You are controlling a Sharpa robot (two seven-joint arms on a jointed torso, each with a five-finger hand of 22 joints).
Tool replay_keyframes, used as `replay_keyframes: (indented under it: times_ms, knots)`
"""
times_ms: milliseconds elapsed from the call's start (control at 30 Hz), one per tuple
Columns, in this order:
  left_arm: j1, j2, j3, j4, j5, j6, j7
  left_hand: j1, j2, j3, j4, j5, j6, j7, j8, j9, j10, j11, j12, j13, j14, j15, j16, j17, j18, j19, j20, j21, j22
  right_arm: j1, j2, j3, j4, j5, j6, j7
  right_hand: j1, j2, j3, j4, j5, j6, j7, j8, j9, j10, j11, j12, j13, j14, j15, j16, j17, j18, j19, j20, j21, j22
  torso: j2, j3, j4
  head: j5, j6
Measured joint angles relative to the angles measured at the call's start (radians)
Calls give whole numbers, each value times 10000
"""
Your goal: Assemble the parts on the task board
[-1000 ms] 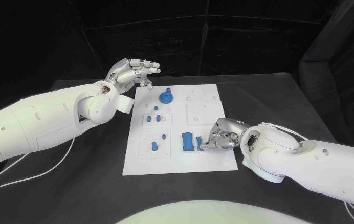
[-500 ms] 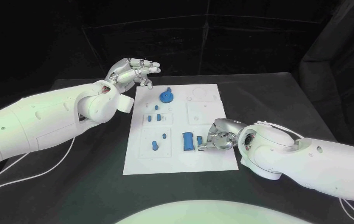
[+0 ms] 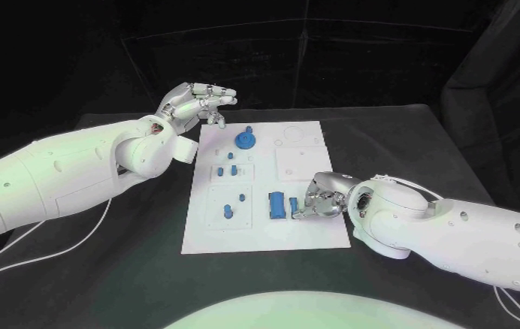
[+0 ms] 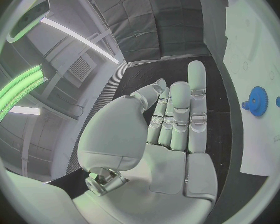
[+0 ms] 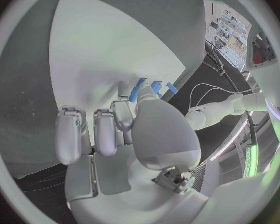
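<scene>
A black bench [image 3: 130,269] is seen, w/ black cloth hung behind as backdrop; a white cable [image 3: 65,242] is laid on the bench at approx. 8 o'clock from the board. The white board [image 3: 265,186] is laid mid-bench, long side running 12 to 6.

On the board, blue parts are seen: a gear [image 3: 246,141] at the 12 o'clock end, two small pegs [image 3: 225,170] nr centre-left, one peg [image 3: 228,210] at approx. 7 o'clock, and a block [image 3: 277,206] nr the 5 o'clock area. A further thin part [image 3: 294,207] is set just beside the block, at the right hand's fingertips.

The right hand [image 3: 321,201] is lowered onto the board at approx. 4 o'clock, fingers curled down; in the wrist view blue parts are seen beyond the thumb and fingers, so a hold is not confirmed.

The left hand [image 3: 193,107] is held above the bench at approx. 11 o'clock, off the board's corner; nothing is held, fingers extended and apart from the thumb in the wrist view [image 4: 171,129], w/ the gear [image 4: 257,101] visible beyond.
</scene>
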Motion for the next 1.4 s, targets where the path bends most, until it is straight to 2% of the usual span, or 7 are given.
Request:
replay_keyframes:
  times_ms: [167,367,567,767,933,1133,1400]
  knots:
    - [0,5,0,-7,0,1,-1,0,0,0,0,0,0,0,0,0,0,0,0,0,0,0,0,0,0,0,0,0,0,0,-25,-1,23,-13,-195,58,-123,112,-189,134,1,0,0,0,14,0,0,-63,-2,0,0,-16,0,0,0,0,-11,0,-6,1,0,-16,4]
    - [0,10,0,-22,0,4,-4,0,0,0,0,0,0,0,0,0,0,0,0,0,0,0,0,0,0,0,0,0,0,-1,-278,-1,217,284,-670,393,-226,9,-398,288,3,-298,129,-75,5,-108,108,-346,-209,0,0,-191,-1,-1,-61,-11,-192,0,-21,-2,-8,-34,33]
    - [0,20,0,-37,0,6,-10,0,0,0,0,0,0,0,0,0,0,0,0,0,0,0,0,0,-1,0,0,0,0,19,-614,7,385,1032,-1172,904,-226,9,-490,324,269,-483,230,-197,-30,-196,196,-467,-321,0,0,-241,-28,0,-111,39,-237,0,-41,-17,-8,-81,93]
    - [0,36,-1,-41,0,9,-14,0,0,0,0,0,0,0,41,0,0,0,75,0,0,0,0,-15,0,0,0,0,-10,122,-656,18,209,1612,-1467,1200,-136,97,-490,324,443,-486,232,-197,-27,-231,231,-509,-326,-38,39,-241,-28,0,-111,39,-276,8,-46,-30,32,-112,140]
    - [0,37,-2,-42,0,11,-21,0,0,0,0,0,0,0,40,0,0,0,75,0,0,0,0,-15,0,0,0,0,-9,135,-513,17,-8,1704,-1470,1200,-12,222,-557,257,443,-333,108,-97,50,-228,227,-426,-250,-38,38,-241,7,0,-111,39,-277,8,-27,-30,50,-87,147]
    - [0,36,-3,-43,0,12,-25,0,0,0,0,0,0,0,39,0,0,0,75,0,0,0,0,-14,0,0,0,0,-9,142,-222,14,-253,1569,-1281,999,222,292,-559,118,455,-149,-15,125,170,-119,119,-296,-159,-38,38,-241,6,1,-111,39,-276,7,-10,-28,46,-56,126]
    - [0,50,-3,-47,0,21,-30,0,0,0,0,0,0,0,38,0,0,0,75,0,0,0,0,-13,-1,0,0,0,-9,142,92,11,-476,1244,-1020,617,322,393,-556,60,640,-99,-66,266,259,-31,30,-165,-52,-35,-37,-241,5,1,-49,-21,-199,6,-11,-20,39,-57,89]
